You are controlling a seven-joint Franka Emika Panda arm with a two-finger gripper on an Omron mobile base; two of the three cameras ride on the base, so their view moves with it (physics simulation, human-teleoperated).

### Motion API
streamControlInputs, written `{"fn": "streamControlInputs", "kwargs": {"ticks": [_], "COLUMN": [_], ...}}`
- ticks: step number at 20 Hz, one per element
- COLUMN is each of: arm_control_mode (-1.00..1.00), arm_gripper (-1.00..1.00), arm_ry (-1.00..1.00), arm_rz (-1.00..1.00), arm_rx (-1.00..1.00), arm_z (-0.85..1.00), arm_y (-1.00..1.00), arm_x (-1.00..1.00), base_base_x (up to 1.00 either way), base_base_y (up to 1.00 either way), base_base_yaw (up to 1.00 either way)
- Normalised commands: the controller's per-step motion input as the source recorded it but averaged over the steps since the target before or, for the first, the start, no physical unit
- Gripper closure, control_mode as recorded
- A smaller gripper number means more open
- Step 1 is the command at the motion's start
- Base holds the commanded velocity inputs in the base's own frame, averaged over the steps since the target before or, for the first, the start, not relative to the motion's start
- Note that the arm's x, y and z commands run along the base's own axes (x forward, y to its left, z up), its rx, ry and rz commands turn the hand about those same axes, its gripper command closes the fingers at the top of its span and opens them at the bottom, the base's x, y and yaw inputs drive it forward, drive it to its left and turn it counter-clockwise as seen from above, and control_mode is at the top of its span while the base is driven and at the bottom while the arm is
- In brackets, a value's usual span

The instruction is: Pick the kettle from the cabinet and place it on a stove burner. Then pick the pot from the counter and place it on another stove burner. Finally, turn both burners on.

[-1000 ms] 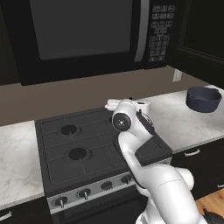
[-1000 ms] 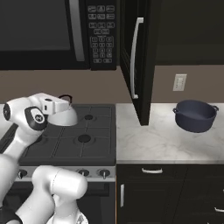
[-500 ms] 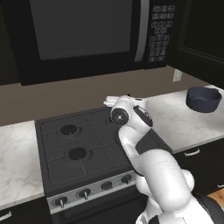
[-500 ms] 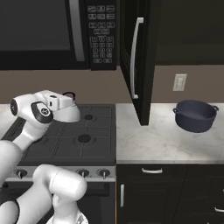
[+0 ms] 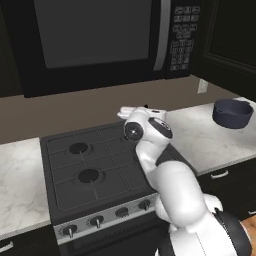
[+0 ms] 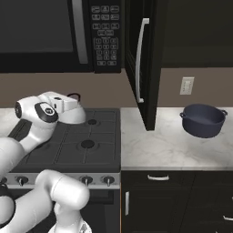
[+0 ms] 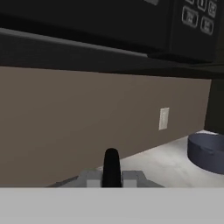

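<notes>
The small white-silver kettle [image 6: 74,116] hangs under my hand above the back right of the black stove, its black handle arching up by the hand. My gripper [image 6: 72,105] is shut on the kettle; in the hand view its black handle is gripped between the grey fingers. Burners [image 6: 87,144] [image 5: 88,175] lie bare under the grates. The dark blue-grey pot [image 6: 203,120] [image 5: 232,112] [image 7: 209,151] stands on the marbled counter [image 6: 154,145] to the right. The black cabinet door [image 6: 144,68] stands open.
A black microwave [image 6: 54,36] [image 5: 100,40] hangs over the stove, close above my hand. Silver knobs [image 6: 108,180] line the stove front. The open door's edge juts out over the counter between stove and pot. A wall outlet [image 6: 187,85] sits behind the pot.
The arm has turned and carried the kettle a little farther back over the stove. The pot and the cabinet door have not moved.
</notes>
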Motion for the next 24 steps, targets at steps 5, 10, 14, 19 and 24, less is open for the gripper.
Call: {"fn": "streamControlInputs", "kwargs": {"ticks": [5,10,14,19,24], "arm_control_mode": [-1.00,-1.00,-1.00,-1.00,-1.00], "arm_gripper": [1.00,1.00,1.00,1.00,1.00], "arm_ry": [-0.08,-0.01,0.00,0.00,0.00], "arm_rz": [-0.06,-0.08,-0.08,-0.07,-0.07], "arm_rx": [0.00,0.00,0.00,0.00,0.00], "arm_z": [-0.04,0.00,-0.01,-0.06,-0.10], "arm_y": [0.00,0.00,0.00,0.00,0.00], "arm_x": [0.20,0.25,0.28,0.28,0.28], "base_base_x": [0.00,0.00,0.00,0.00,0.00], "base_base_y": [0.00,0.00,0.00,0.00,0.00], "base_base_yaw": [0.00,0.00,0.00,0.00,0.00]}}
